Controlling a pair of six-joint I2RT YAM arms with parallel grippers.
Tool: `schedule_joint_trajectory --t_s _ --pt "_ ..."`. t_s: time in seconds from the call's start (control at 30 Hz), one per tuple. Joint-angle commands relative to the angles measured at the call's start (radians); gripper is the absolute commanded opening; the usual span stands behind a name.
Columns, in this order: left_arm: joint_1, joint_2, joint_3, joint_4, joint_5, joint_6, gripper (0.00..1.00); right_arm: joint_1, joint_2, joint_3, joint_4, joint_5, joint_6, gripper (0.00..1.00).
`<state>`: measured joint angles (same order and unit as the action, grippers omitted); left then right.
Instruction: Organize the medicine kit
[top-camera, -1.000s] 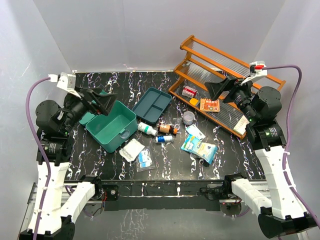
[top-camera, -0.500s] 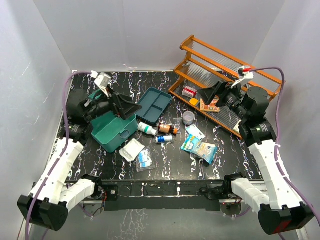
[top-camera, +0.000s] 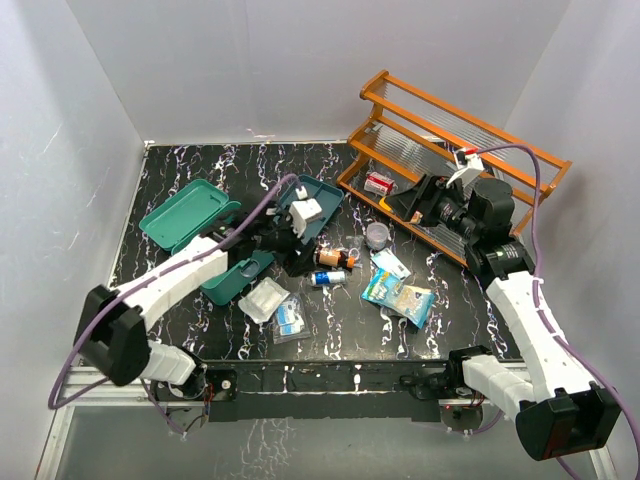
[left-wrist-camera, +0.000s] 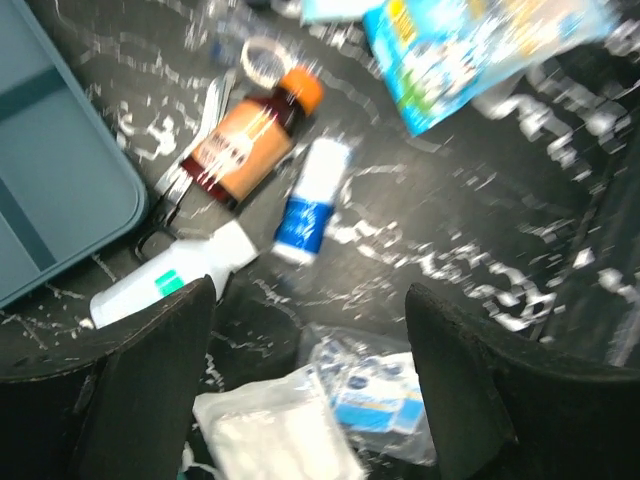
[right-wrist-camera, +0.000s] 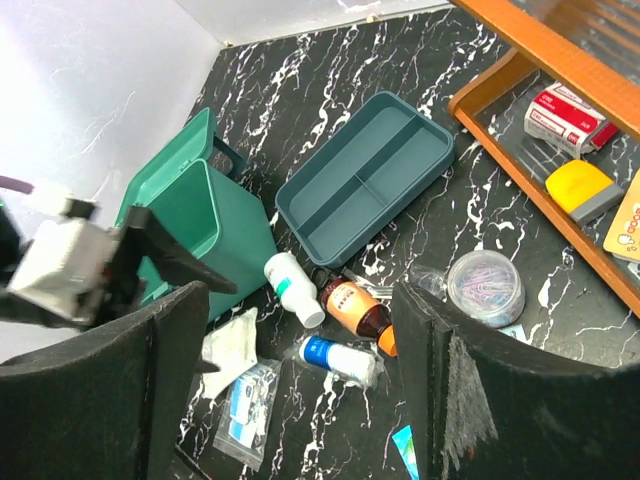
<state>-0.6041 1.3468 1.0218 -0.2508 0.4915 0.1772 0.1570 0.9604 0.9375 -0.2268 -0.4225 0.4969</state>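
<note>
While the left gripper (left-wrist-camera: 310, 300) and right gripper (right-wrist-camera: 300, 290) gape empty, the medicine kit (right-wrist-camera: 205, 215) sits centre-left, above the right one's lower-left finger (right-wrist-camera: 100, 380).

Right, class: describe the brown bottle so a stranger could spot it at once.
Find the teal plastic compartment tray on the black marbled table. Off its near corner lie a white bottle, a blue-labelled white tube and the brown bottle. Only it has an orange cap.
</note>
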Motion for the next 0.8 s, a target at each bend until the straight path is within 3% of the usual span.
schedule_joint_trajectory --t_s 0.0,0.33,0.5,0.77 --pt "-0.018 0.097 0.067 -0.115 -0.096 0.279 0.74 0.003 -0.023 -0.012 0.084 -0.019 0.026 0.71" --pt "-0.022 0.256 0.154 -0.196 -0.187 0.531 0.72 0.003 -0.037 -0.05 0.103 -0.021 0.043 0.69" --pt "-0.023 0.337 0.212 -0.284 -0.223 0.585 0.64 0.003 -0.052 -0.071 0.119 -0.013 0.053 0.69" --pt "-0.023 0.393 0.251 -0.283 -0.24 0.613 0.62 0.003 -0.039 -0.07 0.133 -0.026 0.058 0.69"
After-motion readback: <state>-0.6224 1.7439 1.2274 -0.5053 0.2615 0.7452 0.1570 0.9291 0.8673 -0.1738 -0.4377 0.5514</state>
